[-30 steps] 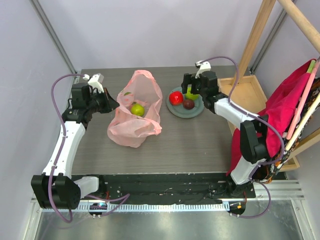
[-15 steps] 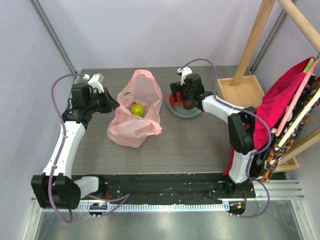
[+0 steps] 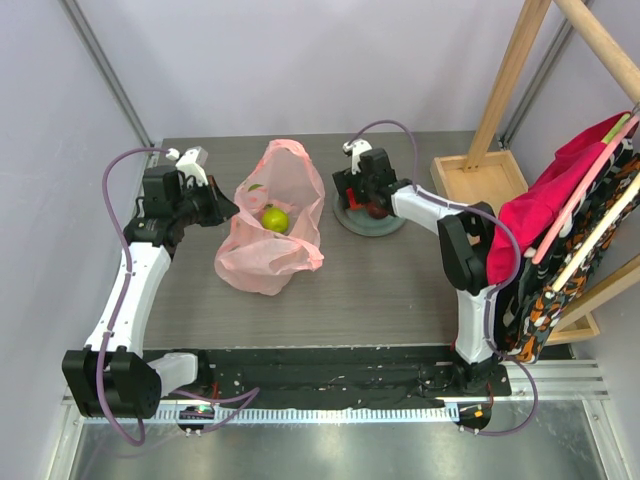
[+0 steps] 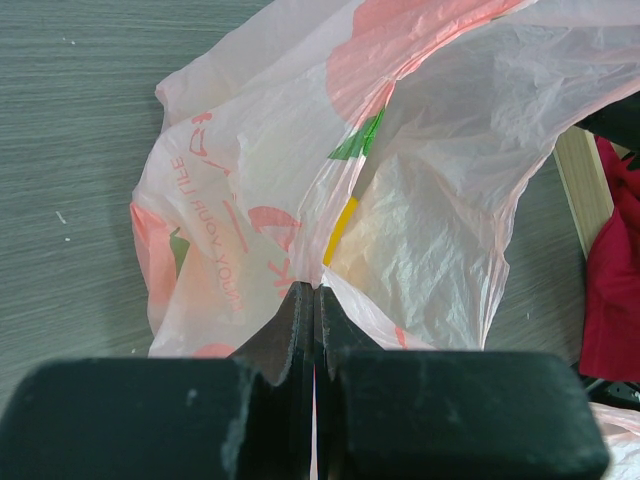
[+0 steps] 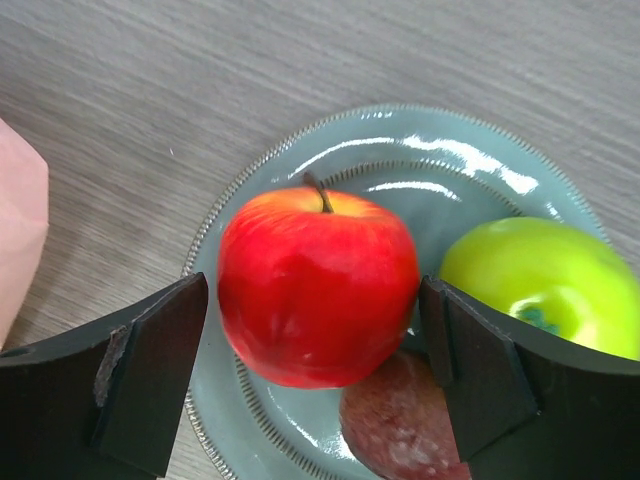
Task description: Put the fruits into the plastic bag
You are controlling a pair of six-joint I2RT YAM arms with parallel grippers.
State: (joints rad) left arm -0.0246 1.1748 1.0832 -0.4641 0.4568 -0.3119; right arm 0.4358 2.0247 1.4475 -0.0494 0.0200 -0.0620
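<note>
The pink plastic bag [image 3: 270,245] lies crumpled on the table with its mouth held up, and a green apple [image 3: 275,219] sits inside. My left gripper [image 3: 222,207] is shut on the bag's rim [image 4: 420,230], with film pinched between its fingertips [image 4: 316,292]. On the grey plate [image 5: 400,170] sit a red apple [image 5: 318,288], a green apple [image 5: 545,285] and a dark plum [image 5: 405,425]. My right gripper [image 5: 312,300] is open and straddles the red apple, one finger on each side, with a gap showing on the left. In the top view the right gripper [image 3: 352,200] covers most of the plate [image 3: 368,226].
A wooden tray and post [image 3: 480,175] stand at the back right. A red cloth [image 3: 560,200] hangs on a rack beside the right arm. A corner of the bag [image 5: 20,230] shows just left of the plate.
The right gripper has moved left across the plate and come down around the red apple. The left gripper and the bag have not moved.
</note>
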